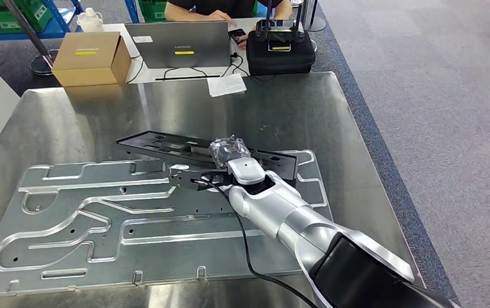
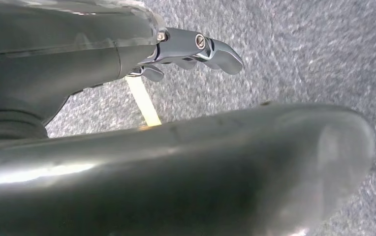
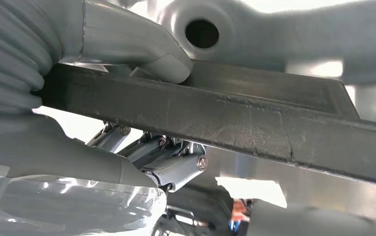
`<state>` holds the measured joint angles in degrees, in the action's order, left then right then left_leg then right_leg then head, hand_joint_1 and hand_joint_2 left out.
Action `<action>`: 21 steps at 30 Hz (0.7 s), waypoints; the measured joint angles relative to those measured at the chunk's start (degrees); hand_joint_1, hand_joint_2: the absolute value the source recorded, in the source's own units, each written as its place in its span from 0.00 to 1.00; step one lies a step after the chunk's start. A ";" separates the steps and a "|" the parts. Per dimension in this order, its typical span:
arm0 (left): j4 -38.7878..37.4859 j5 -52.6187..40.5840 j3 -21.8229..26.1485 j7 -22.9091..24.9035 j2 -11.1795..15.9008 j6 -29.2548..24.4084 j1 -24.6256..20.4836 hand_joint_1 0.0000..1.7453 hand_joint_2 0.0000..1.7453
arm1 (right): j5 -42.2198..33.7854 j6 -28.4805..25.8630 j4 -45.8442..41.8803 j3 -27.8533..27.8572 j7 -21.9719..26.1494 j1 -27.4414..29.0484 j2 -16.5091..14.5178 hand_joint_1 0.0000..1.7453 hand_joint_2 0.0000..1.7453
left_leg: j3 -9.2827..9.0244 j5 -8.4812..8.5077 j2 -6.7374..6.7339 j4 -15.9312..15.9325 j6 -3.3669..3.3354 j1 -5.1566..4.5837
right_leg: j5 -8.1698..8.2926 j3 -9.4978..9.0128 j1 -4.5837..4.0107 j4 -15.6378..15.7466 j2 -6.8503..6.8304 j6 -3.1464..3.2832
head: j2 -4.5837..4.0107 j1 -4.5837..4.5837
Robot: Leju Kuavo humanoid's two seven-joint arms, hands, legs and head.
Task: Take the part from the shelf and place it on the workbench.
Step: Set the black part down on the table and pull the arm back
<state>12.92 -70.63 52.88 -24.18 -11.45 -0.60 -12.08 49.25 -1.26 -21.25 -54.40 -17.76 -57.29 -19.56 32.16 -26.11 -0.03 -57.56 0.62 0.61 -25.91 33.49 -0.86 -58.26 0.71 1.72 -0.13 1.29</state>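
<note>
A long black flat part (image 1: 159,144) is held up over the steel workbench (image 1: 261,109) and a large stamped aluminium plate (image 1: 101,218). My right hand (image 1: 231,155), wrapped in clear plastic, grips the part near its middle. In the right wrist view the grey thumb (image 3: 141,49) presses on one face of the black part (image 3: 255,123) and the darker fingers (image 3: 176,167) curl under the other. My left hand (image 2: 196,49) hangs over grey carpet, holding nothing, its fingers loosely extended.
At the back edge stand a cardboard box (image 1: 92,58), a laptop (image 1: 178,43), a black case (image 1: 279,51) and a paper slip (image 1: 226,84). A person (image 1: 229,9) sits behind them. A black cable (image 1: 245,244) trails along my right arm. Carpet floor (image 1: 435,128) lies to the right.
</note>
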 joint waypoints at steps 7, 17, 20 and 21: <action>0.00 0.42 -2.21 -4.92 -0.34 -2.56 0.00 0.00 0.00 | 1.87 -0.61 0.75 2.19 0.87 0.63 0.39 1.00 1.00 | -0.01 0.00 0.03 0.00 0.00 0.00 | 0.00 -0.02 0.00 0.00 -0.02 0.00 | 0.01 -0.01; 0.00 2.85 -3.55 -5.18 -0.36 0.93 -0.05 0.00 0.00 | 4.21 -0.04 1.01 4.30 1.07 0.66 0.64 1.00 1.00 | -0.02 0.01 0.03 0.00 0.00 0.00 | 0.00 -0.03 0.01 0.00 -0.02 0.00 | 0.00 0.00; 0.00 2.80 -3.73 -3.87 -0.36 0.29 -0.07 0.00 0.00 | 4.70 0.12 1.01 4.87 1.20 0.66 0.71 1.00 1.00 | -0.02 0.01 0.03 0.00 0.00 0.00 | 0.00 -0.03 0.01 0.00 -0.02 0.00 | 0.00 -0.01; 0.00 2.65 -3.86 -3.17 -0.36 -0.07 -0.08 0.00 0.00 | 4.79 0.11 1.01 5.05 1.28 0.66 0.72 1.00 1.00 | -0.02 0.01 0.03 0.00 0.00 0.00 | 0.00 -0.03 0.01 0.00 -0.02 0.00 | 0.00 -0.01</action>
<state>12.92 -67.98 49.02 -27.35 -11.80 -0.67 -12.16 54.04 -1.15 -20.24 -49.34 -16.48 -56.63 -18.85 32.14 -26.10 -0.01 -57.56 0.62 0.61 -25.90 33.46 -0.86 -58.26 0.69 1.72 -0.13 1.28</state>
